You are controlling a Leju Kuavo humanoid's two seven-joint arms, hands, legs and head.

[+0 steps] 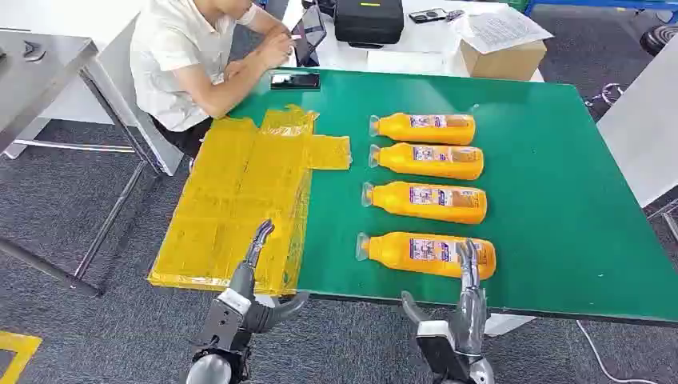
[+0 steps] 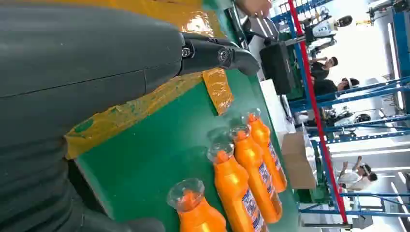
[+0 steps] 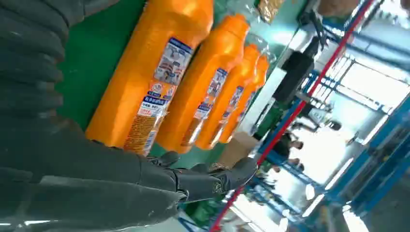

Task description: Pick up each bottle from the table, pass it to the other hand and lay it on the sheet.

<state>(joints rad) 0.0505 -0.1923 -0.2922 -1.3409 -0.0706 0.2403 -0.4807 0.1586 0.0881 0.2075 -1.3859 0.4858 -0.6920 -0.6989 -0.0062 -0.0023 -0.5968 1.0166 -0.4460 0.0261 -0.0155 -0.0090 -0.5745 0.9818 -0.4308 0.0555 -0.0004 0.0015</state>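
Four orange bottles lay in a row on the green surface (image 1: 560, 200), all on their sides with caps toward the yellow sheet (image 1: 240, 200) and long axes running across, parallel to the near edge. The nearest bottle (image 1: 428, 254) sat just inside that near edge; the other three bottles (image 1: 428, 164) were ranked behind it toward the far edge, close together but apart. The right robot hand (image 1: 468, 296) stood at the near edge, fingers apart and pointing up, holding nothing, its fingertips (image 1: 468, 256) overlapping the base end of the nearest bottle in the head view; whether they touched could not be told. The right wrist view showed that bottle's labelled flank just beyond the hand. The left robot hand (image 1: 252, 284) hovered over the near corner of the sheet, also spread and empty, well apart from any bottle. Judgement: the right hand was plainly the nearer and the one to take the first bottle, closing across its short width near the base. The sheet draped over the left edge of the surface, with open green between sheet and caps for the handover. A seated person (image 1: 188, 64) at the far left corner, with a phone (image 1: 294, 80) beside, was well clear.
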